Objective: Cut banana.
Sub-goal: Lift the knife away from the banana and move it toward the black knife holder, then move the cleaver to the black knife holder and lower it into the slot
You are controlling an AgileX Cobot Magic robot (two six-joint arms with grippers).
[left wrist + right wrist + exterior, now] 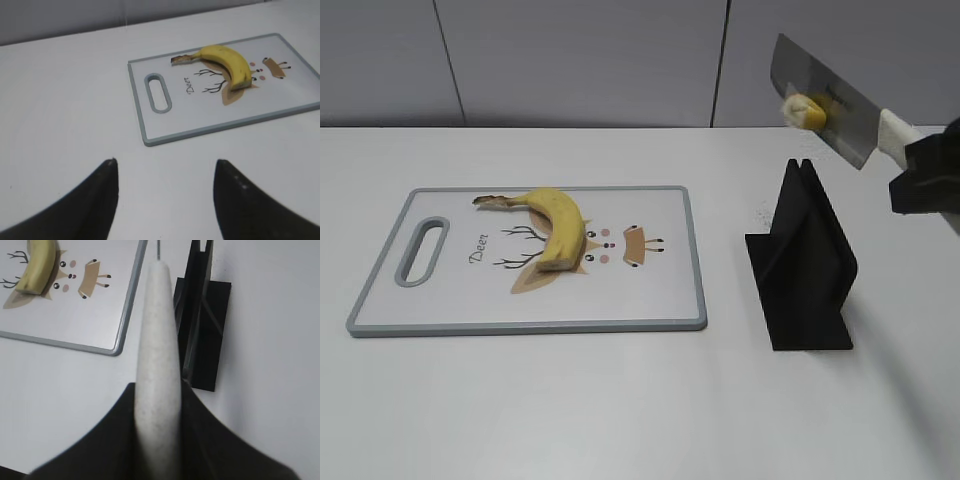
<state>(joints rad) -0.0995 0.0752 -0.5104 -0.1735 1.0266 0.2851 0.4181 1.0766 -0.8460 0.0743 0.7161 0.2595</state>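
Observation:
A yellow banana point(555, 226) with its lower end cut flat lies on the white cutting board point(650, 300); it also shows in the left wrist view point(230, 62) and the right wrist view point(37, 267). My right gripper point(920, 175) is shut on the white handle point(160, 360) of a cleaver point(820, 95), held high above the black knife stand point(805, 260). A cut banana slice point(804, 110) sticks to the blade. My left gripper point(165, 167) is open and empty over bare table, left of the board point(210, 125).
The black knife stand point(202, 310) stands right of the board, under the knife handle in the right wrist view. The board has a grey rim, a handle slot point(423, 250) at its left end and a deer drawing. A grey wall runs behind the table.

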